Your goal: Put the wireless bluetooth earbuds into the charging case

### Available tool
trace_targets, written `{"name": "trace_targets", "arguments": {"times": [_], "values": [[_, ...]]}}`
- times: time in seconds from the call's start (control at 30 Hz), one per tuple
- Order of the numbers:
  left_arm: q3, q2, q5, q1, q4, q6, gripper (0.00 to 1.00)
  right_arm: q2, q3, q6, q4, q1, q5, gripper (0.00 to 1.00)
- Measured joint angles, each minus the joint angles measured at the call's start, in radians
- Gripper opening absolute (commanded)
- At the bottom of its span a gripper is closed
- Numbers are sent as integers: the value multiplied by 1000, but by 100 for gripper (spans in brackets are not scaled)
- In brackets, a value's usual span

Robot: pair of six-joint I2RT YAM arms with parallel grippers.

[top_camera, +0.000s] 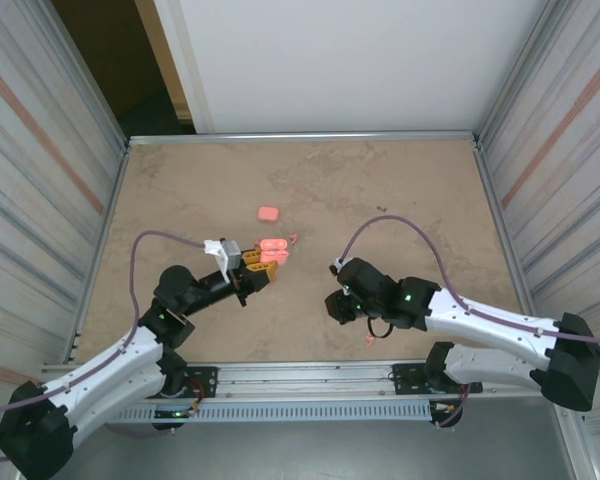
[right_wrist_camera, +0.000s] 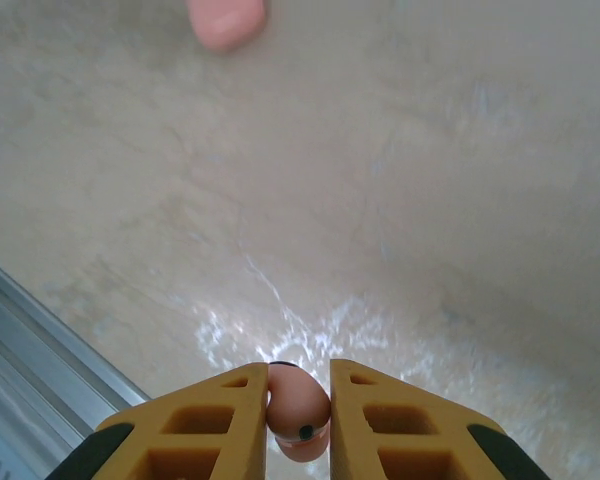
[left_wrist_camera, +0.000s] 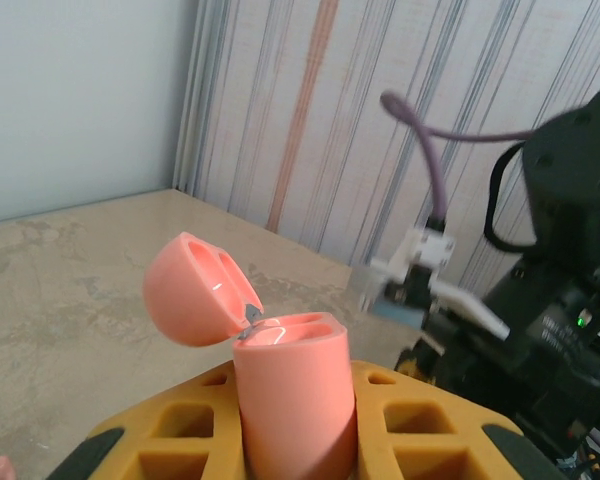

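My left gripper [top_camera: 264, 262] is shut on the body of a salmon-pink charging case [top_camera: 272, 247]. In the left wrist view the case [left_wrist_camera: 295, 400] stands upright between the yellow fingers [left_wrist_camera: 420, 410], with its lid [left_wrist_camera: 192, 292] hinged open to the left and its two sockets facing up. My right gripper [top_camera: 334, 303] hovers low over the table right of the case. Its yellow jaws [right_wrist_camera: 300, 372] are shut on one small pink earbud [right_wrist_camera: 300, 405]. Two loose earbuds lie on the table, one [top_camera: 293, 238] beside the held case and another [top_camera: 368, 342] near the right arm.
A second pink case [top_camera: 268, 213], closed, lies farther back on the tan table [top_camera: 400, 200]. A blurred pink piece [right_wrist_camera: 225, 20] lies on the table ahead of the right gripper. The metal rail [right_wrist_camera: 40, 340] runs close at its near left. Corrugated walls enclose both sides.
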Motion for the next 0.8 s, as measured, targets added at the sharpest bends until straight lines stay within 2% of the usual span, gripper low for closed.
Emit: {"name": "trace_targets", "arguments": {"times": [0.33,0.8], "values": [[0,106,40,-5,73,-9,0,-66,149,-189,0,-40,52,21],[0,172,104,-16,147,-18,0,-18,279,-380,133,-46,42,21]]}}
